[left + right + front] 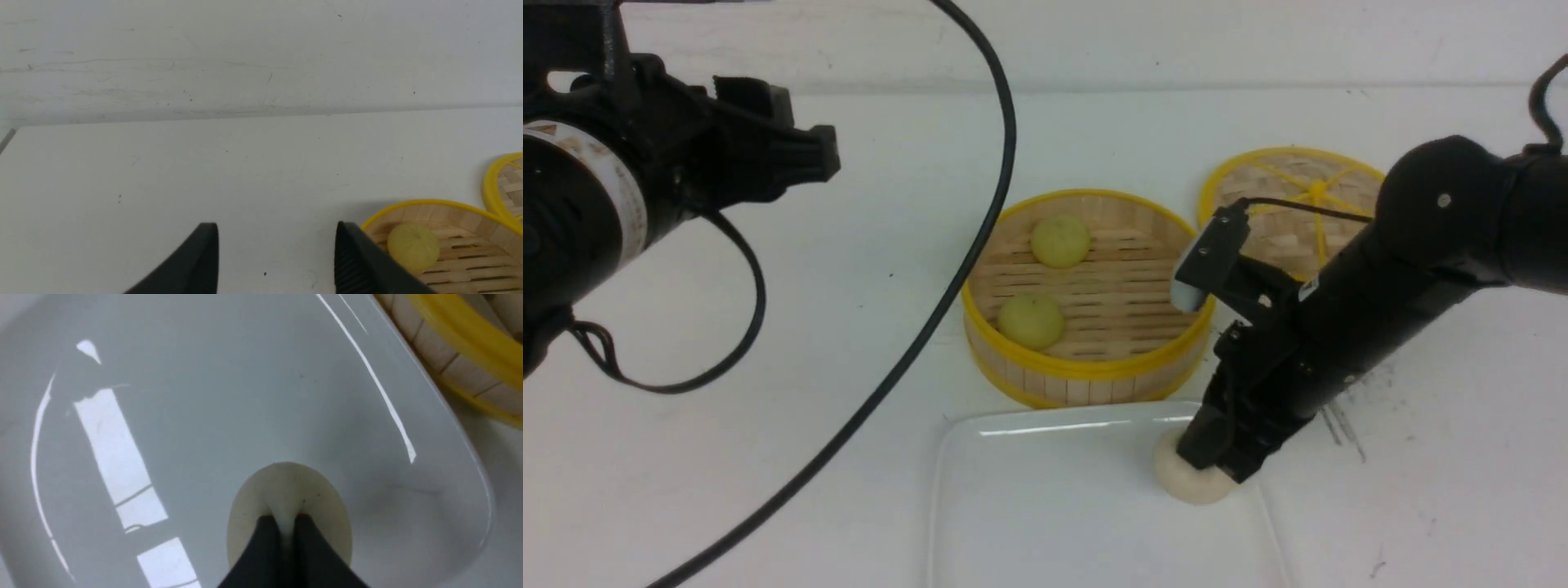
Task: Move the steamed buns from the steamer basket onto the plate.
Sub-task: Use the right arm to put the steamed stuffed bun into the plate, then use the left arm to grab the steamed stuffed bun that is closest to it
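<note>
**Item in hand.** The off-white dome-shaped steamed bun [1188, 483] hangs just above the large glossy white rectangular plate [1045, 523], at its far right corner, just inside the raised rim. The right gripper [1217, 465] comes down on it steeply from the right. Its black fingers are pressed together and pinch a small fold of the bun's soft crown, as the right wrist view confirms. Judgement: the bun appears still held just above the plate, so lowering it is the step due. A pinch at the crown likely suits yielding dough, leaving the sides uncrushed.

**Items outstanding.** The far pale yellow bun [1060, 241] and the near pale yellow bun [1031, 321] lie apart on the slatted floor of the round bamboo steamer basket with yellow rims [1086, 374]. The basket stands just beyond the plate, its near wall close to the plate's far rim. This presumably keeps each carry short.

**Surroundings.** The flat woven lid with yellow spokes [1282, 204] lies on the white table [768, 457] behind and right of the basket, leaving its mouth open.

**Left gripper** [276, 249]: jaws spread, holding nothing, raised above bare table left of the basket. Judged idle, clear of the working arm.
</note>
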